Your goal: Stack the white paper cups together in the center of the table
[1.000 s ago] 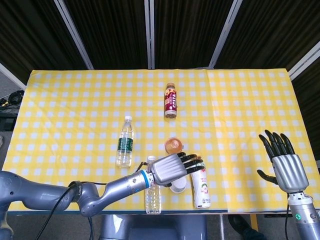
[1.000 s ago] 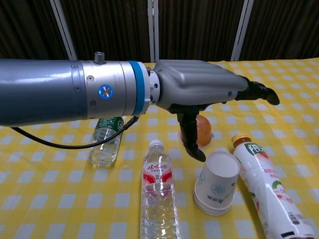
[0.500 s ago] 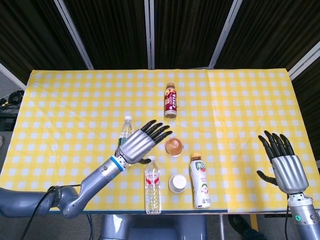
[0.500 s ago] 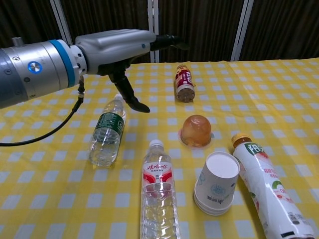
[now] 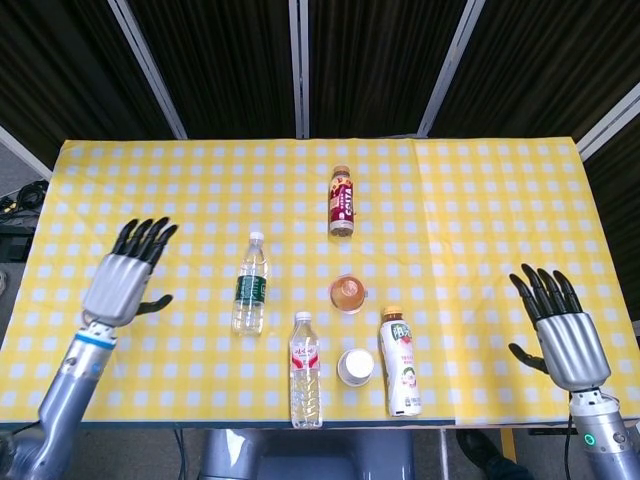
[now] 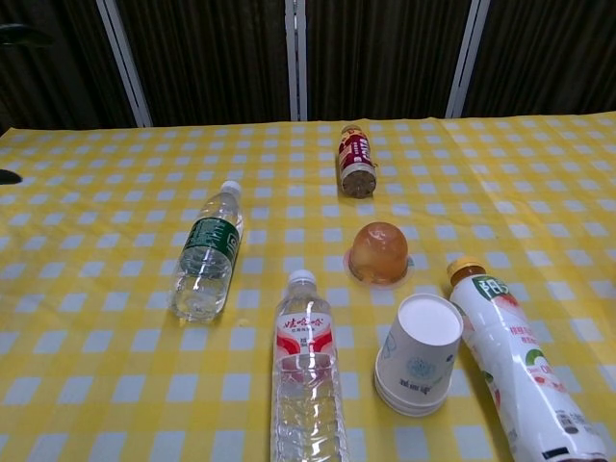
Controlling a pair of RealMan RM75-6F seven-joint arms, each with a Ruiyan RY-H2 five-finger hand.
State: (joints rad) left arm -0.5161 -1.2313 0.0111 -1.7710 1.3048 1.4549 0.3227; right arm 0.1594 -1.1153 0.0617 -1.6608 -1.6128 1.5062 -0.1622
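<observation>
The left hand [image 5: 126, 278] has its dark fingers [image 5: 147, 236] spread wide and holds nothing. It hangs over the left side of the table [image 5: 500, 200], with a smooth silver back. The right hand [image 5: 560, 330] looks the same, fingers apart and holding nothing, at the near right edge.

The white paper cups [image 6: 418, 356] stand upside down, one over the other, near the front of the table, a bit right of the middle. Their flat round bottom faces up.

Just right of them lies a white bottle with an orange cap [image 6: 510, 361], not quite touching them. Just left lies a clear bottle with a red label [image 6: 306, 371]. Farther left lies a clear bottle with a green label [image 6: 205, 255]. A round orange jelly cup [image 6: 376, 253] sits behind the cups. A small red bottle [image 6: 356, 161] lies far back. The cloth is yellow and white squares.
</observation>
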